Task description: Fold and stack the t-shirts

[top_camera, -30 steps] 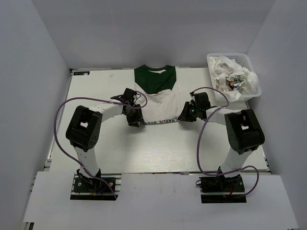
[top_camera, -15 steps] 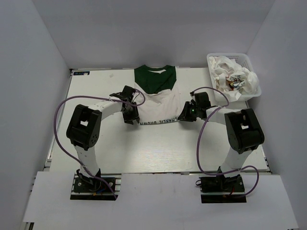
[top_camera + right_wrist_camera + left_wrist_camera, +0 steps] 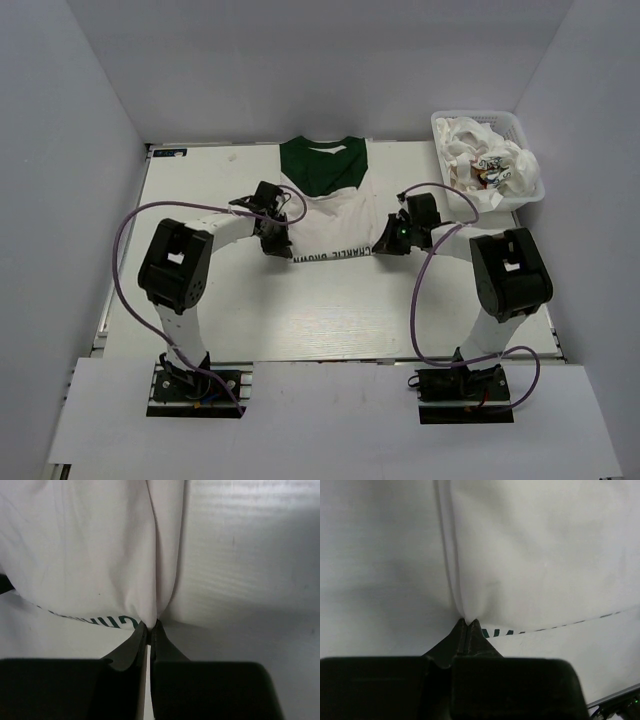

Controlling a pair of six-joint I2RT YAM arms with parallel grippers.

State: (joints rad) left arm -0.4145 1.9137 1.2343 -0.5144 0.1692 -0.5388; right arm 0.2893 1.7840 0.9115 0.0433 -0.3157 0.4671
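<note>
A white t-shirt (image 3: pixel 328 215) with a dark green upper part lies flat at the back middle of the table, dark print along its near edge. My left gripper (image 3: pixel 281 243) is shut on that shirt's near left corner; in the left wrist view the cloth (image 3: pixel 520 555) bunches into the pinched jaws of the left gripper (image 3: pixel 468 622). My right gripper (image 3: pixel 383 240) is shut on the near right corner, and in the right wrist view the shirt (image 3: pixel 85 555) folds into the closed tips of the right gripper (image 3: pixel 151 625). More crumpled white t-shirts (image 3: pixel 490 160) fill the basket.
A white lattice basket (image 3: pixel 530 192) stands at the back right of the table. Purple cables loop from both arms over the white tabletop (image 3: pixel 330 310). Grey walls close in the left, back and right sides.
Both grippers have closed on the shirt's near corners. The left gripper shifted slightly back and inward toward the shirt's edge; the right arm barely moved.
</note>
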